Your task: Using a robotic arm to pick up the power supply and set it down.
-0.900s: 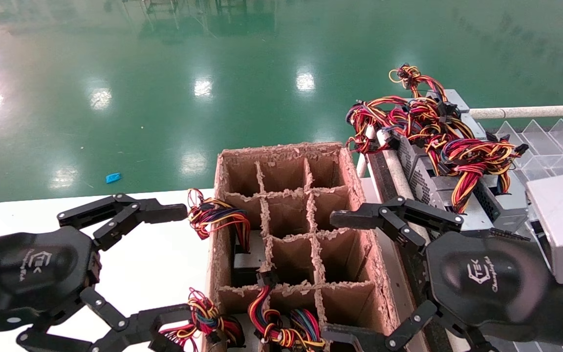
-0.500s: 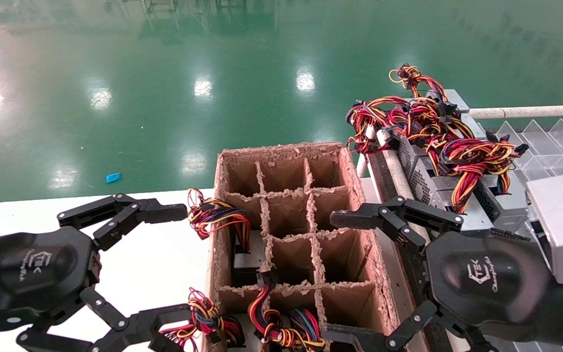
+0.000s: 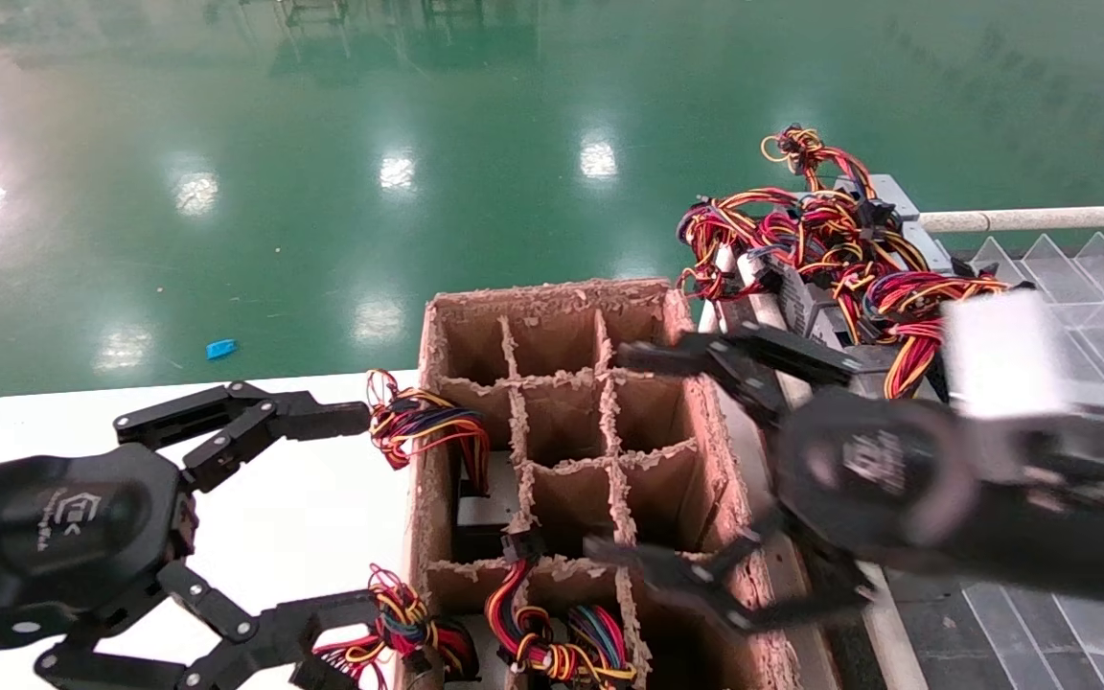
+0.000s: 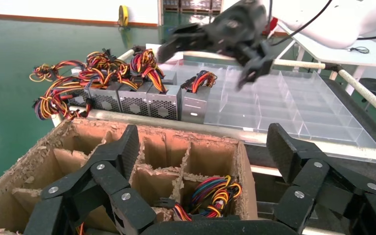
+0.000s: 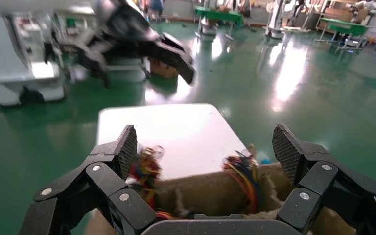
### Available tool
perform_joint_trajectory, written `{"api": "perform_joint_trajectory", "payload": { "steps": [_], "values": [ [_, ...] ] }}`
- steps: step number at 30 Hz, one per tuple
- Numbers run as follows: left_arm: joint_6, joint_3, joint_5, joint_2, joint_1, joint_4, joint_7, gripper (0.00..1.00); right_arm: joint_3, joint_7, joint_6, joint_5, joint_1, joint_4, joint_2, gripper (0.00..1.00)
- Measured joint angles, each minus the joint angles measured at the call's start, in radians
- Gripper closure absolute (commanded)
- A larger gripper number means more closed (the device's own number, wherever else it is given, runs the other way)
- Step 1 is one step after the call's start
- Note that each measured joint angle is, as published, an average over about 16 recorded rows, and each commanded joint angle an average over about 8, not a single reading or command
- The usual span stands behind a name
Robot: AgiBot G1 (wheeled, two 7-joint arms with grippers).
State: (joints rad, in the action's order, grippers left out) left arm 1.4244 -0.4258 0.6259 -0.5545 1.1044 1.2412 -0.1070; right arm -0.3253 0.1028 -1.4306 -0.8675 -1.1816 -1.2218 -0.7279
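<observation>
Several grey power supplies (image 3: 825, 331) with perforated faces stand in a row on the rack at right, their red, yellow and black wires (image 3: 839, 235) tangled on top; the left wrist view shows the same row (image 4: 127, 100). Another power supply (image 3: 483, 506) sits in a cell of the divided cardboard box (image 3: 552, 292). My right gripper (image 3: 614, 452) hangs open and empty over the box's right edge, beside the row. In its wrist view the right gripper (image 5: 205, 147) spans the box's wall (image 5: 210, 196). My left gripper (image 3: 336, 527) is open at the box's left side.
Wire bundles (image 3: 423, 422) spill over the box's left wall and near cells. A clear divided tray (image 3: 1089, 278) lies at the right behind a white rail (image 3: 1041, 219). The white table (image 3: 303, 498) carries the box. Green floor lies beyond.
My right gripper has swung to the left, from beside the rack to over the box's right edge, still open. The left gripper has stayed put.
</observation>
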Motion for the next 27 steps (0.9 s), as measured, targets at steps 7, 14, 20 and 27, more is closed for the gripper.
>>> {"api": "perform_joint_trajectory", "payload": {
  "steps": [7,14,20,27],
  "values": [
    [0.000,0.000,0.000,0.000,0.000,0.000,0.000,1.00,-0.085,-0.059,-0.010,-0.119,-0.116,0.159,-0.156,0.00],
    [0.000,0.000,0.000,0.000,0.000,0.000,0.000,1.00,-0.165,-0.122,-0.083,-0.180,-0.212,0.394,-0.296,0.00],
    [0.000,0.000,0.000,0.000,0.000,0.000,0.000,1.00,-0.222,-0.157,-0.140,-0.162,-0.251,0.544,-0.353,0.00],
    [0.000,0.000,0.000,0.000,0.000,0.000,0.000,1.00,-0.298,-0.158,-0.165,-0.094,-0.257,0.592,-0.362,0.00]
  ]
}}
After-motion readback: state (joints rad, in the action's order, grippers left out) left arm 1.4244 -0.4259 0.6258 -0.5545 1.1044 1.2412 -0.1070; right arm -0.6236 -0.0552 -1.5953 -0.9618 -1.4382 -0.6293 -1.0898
